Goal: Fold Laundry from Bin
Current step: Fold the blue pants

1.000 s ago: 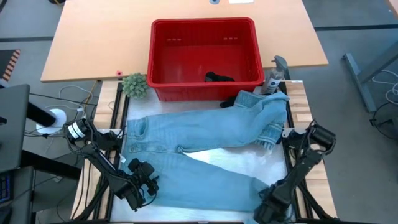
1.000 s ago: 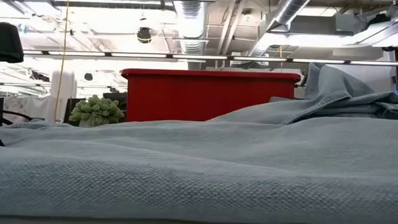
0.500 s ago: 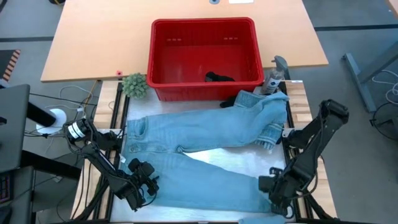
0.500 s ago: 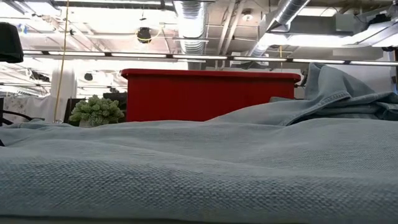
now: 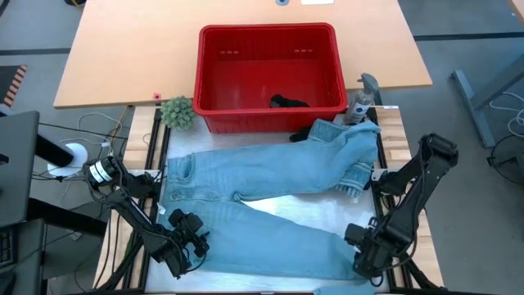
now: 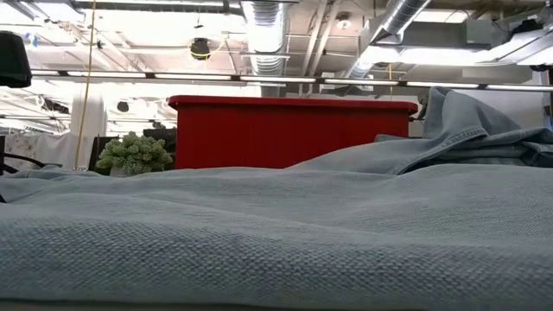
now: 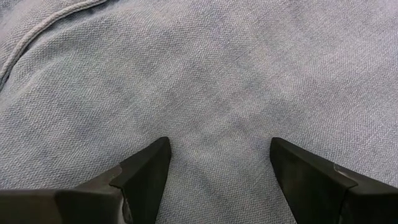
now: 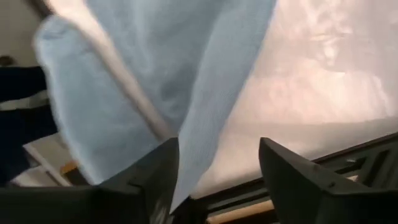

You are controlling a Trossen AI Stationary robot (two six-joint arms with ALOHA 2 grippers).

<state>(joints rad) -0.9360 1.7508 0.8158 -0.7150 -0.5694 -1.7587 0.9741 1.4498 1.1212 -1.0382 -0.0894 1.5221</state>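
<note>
High view shows the big pale wooden table first, and on the shiny work mat nearer me lie the long light blue denim jeans, spread out with the waist on my left side. One leg runs across toward my right and bunches up in a heap near the red bin; the other leg slants down to the near right corner.

Next is the big red plastic bin with slotted walls, standing just behind the jeans. A small black cloth lies inside it, waiting its turn.

Beside the bin sits a small green plant, which I leave alone.

My left fingers are spread wide, right over the denim near the waist, and they grasp nothing. My right fingers are spread too, at the hem of the near leg, and the cloth lies below them, not pinched.

To do this well, I think I should make both legs flat before folding. The bunched leg needs pulling straight. I should grab edges, not the middle, and pull gently so nothing slides off.
</note>
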